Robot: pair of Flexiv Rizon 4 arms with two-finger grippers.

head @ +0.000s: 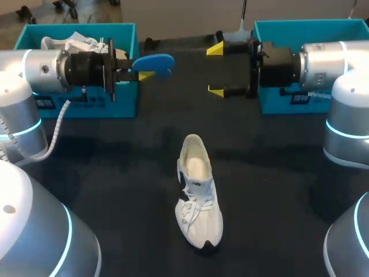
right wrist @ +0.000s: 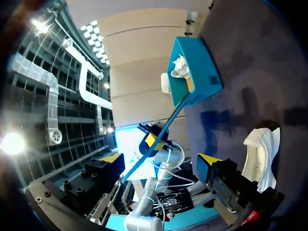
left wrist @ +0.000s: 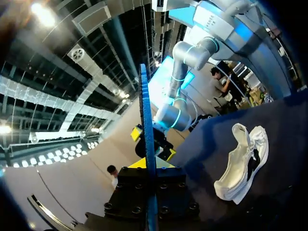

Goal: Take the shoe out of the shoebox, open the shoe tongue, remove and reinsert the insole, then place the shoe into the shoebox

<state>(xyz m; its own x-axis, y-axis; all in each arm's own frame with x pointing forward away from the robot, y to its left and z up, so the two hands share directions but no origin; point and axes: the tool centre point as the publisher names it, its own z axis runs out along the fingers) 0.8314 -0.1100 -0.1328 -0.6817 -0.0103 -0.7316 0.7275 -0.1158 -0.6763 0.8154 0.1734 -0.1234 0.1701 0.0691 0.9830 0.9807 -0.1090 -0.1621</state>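
Observation:
A white shoe (head: 199, 193) lies on the dark table's middle, heel towards the back, its opening bare. My left gripper (head: 138, 68) hangs above the table in front of the left shoebox (head: 92, 107), shut on a blue insole (head: 155, 63) that sticks out towards the centre. In the left wrist view the insole (left wrist: 146, 125) stands edge-on between the fingers, with the shoe (left wrist: 240, 163) off to the side below. My right gripper (head: 215, 70) faces it, open wide and holding nothing. In the right wrist view the right gripper (right wrist: 160, 159) looks at the insole (right wrist: 166, 127) ahead and the shoe (right wrist: 262, 149) beside it.
Another white shoe (head: 72, 43) lies inside the left teal box. A second teal shoebox (head: 271, 104) stands at the back right, behind my right arm. Both arms hover over the table's back half, their grippers a short gap apart.

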